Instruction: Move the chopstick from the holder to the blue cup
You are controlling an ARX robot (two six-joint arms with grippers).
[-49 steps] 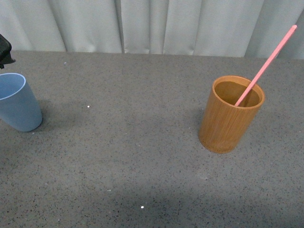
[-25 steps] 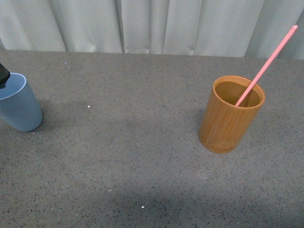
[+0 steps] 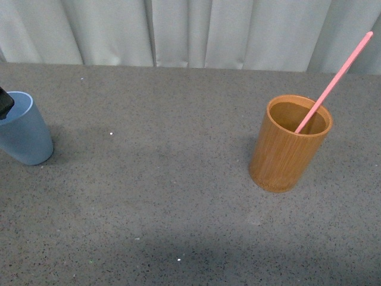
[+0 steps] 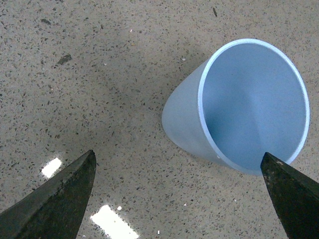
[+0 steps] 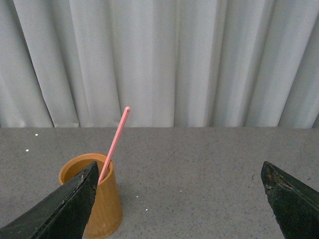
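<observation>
Grey speckled table (image 3: pixel 178 196), curtain (image 3: pixel 208 30) behind. Chopstick (image 3: pixel 333 80) leans in holder (image 3: pixel 286 155). Blue cup (image 3: pixel 24 134) upright, empty. Left gripper (image 4: pixel 177 154) splayed wide over it; right gripper (image 5: pixel 179 164) splayed, holding nothing.

A grey, dark-flecked tabletop (image 3: pixel 178 179) runs back to a pale pleated curtain (image 3: pixel 196 30) hanging along its far edge. A few tiny white specks (image 3: pixel 111 133) lie scattered on it. The left wrist view shows bright glare patches (image 4: pixel 113 221) on its surface.

My work surface is a flat grey speckled tabletop (image 3: pixel 178 196). A pale grey pleated fabric curtain (image 3: pixel 196 30) hangs along its far edge. In the left wrist view, bright white light patches (image 4: pixel 113 222) reflect off the tabletop.
</observation>
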